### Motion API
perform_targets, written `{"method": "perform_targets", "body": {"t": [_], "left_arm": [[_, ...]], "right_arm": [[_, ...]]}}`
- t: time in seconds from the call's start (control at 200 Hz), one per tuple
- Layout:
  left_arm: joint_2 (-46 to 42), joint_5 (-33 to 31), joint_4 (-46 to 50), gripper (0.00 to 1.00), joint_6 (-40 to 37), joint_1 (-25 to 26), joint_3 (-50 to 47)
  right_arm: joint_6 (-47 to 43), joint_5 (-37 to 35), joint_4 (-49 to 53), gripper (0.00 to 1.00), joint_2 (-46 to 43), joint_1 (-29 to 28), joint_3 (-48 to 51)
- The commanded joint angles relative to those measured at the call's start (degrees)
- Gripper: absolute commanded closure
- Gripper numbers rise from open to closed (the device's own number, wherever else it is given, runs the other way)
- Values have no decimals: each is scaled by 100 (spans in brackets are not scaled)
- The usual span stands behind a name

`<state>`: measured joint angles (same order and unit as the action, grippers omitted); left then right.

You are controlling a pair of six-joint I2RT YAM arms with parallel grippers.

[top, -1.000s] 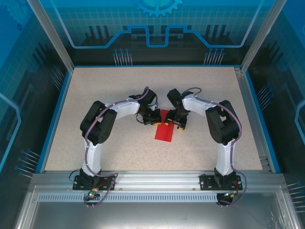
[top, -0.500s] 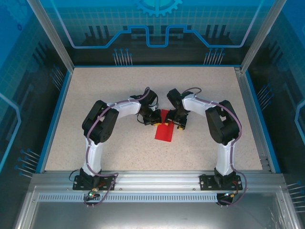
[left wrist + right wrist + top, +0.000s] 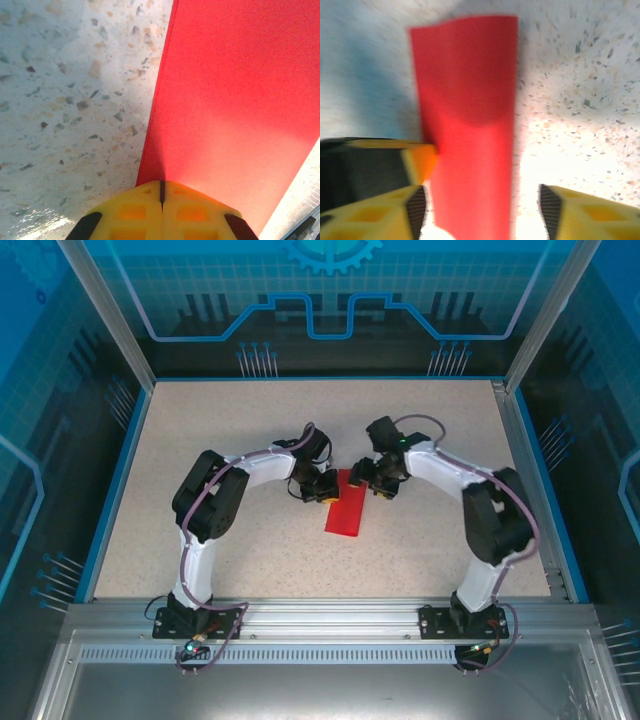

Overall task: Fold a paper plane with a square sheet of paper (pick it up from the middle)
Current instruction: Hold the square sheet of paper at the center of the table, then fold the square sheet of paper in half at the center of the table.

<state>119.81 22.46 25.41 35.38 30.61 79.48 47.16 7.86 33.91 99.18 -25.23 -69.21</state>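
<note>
The red sheet of paper point(image 3: 347, 508) lies flat on the speckled table, folded into a narrow rectangle. My left gripper point(image 3: 327, 491) is shut, its yellow tips point(image 3: 161, 192) pressed down on the paper's point(image 3: 235, 100) left edge about midway along its length. My right gripper point(image 3: 373, 480) hovers open over the far end of the strip. In the right wrist view the paper point(image 3: 470, 130) runs between my right gripper's point(image 3: 482, 215) spread fingers point(image 3: 417, 210), untouched by them. The left gripper's yellow finger point(image 3: 417, 160) shows at the strip's left side.
The speckled tabletop point(image 3: 240, 420) is bounded by a blue rim point(image 3: 115, 480) and clear enclosure walls. Both arm bases sit on the metal rail point(image 3: 330, 615) at the near edge.
The right arm's elbow has swung out to the right and its gripper has shifted slightly back and right, with the jaws a little narrower. The left gripper and the paper have stayed put.
</note>
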Motion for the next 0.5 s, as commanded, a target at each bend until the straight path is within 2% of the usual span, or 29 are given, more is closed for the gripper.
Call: {"method": "perform_targets", "body": {"t": [0.0,0.09,0.145,0.295,0.495], "left_arm": [[155,-192,162,100,-145,81,-44],[164,-183,148,100,-134,81,-47],[165,-180,163,100,-139,85,-44],[191,-150,120,100,-106,82,-102],[196,-145,131,100,-137,80,-150]], "right_arm": [[-79,803,-990,52,-222,45,373],[-104,1162,-1332,73,-40,-103,467],[-88,1219,-1467,81,81,-173,524],[16,1251,-1751,91,354,-111,763],[-54,1333,-1952,93,395,24,1075]]}}
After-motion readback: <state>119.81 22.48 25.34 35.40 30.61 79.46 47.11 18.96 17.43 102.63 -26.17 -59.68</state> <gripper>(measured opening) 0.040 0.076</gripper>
